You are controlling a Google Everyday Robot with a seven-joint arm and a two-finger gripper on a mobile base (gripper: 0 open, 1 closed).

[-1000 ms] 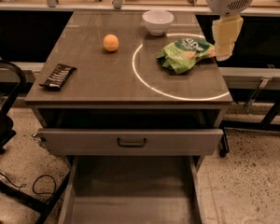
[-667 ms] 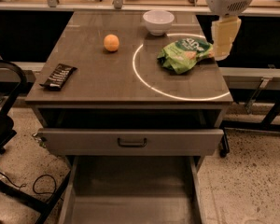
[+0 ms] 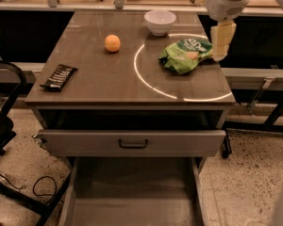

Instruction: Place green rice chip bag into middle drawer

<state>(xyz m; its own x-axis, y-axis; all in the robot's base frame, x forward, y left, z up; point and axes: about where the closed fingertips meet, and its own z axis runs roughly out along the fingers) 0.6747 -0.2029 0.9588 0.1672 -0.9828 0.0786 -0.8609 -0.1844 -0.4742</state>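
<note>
The green rice chip bag (image 3: 186, 54) lies crumpled on the right side of the brown tabletop (image 3: 99, 84), inside a bright ring of light. My gripper (image 3: 222, 41) hangs from the white arm at the upper right, pointing down, just right of the bag's right end and close to it. The middle drawer (image 3: 132, 192) is pulled out at the bottom of the cabinet, a wide grey box with a bare floor and low side walls.
A white bowl (image 3: 160, 21) stands behind the bag. An orange (image 3: 112, 43) sits left of centre. A black bar wrapper (image 3: 59, 76) lies near the left edge. The upper drawer with a grey front and dark handle (image 3: 133, 143) stands partly open. A black chair (image 3: 2, 121) is at left.
My gripper has edged a little to the left, closer to the bag's right end. The bag and the other things have not moved.
</note>
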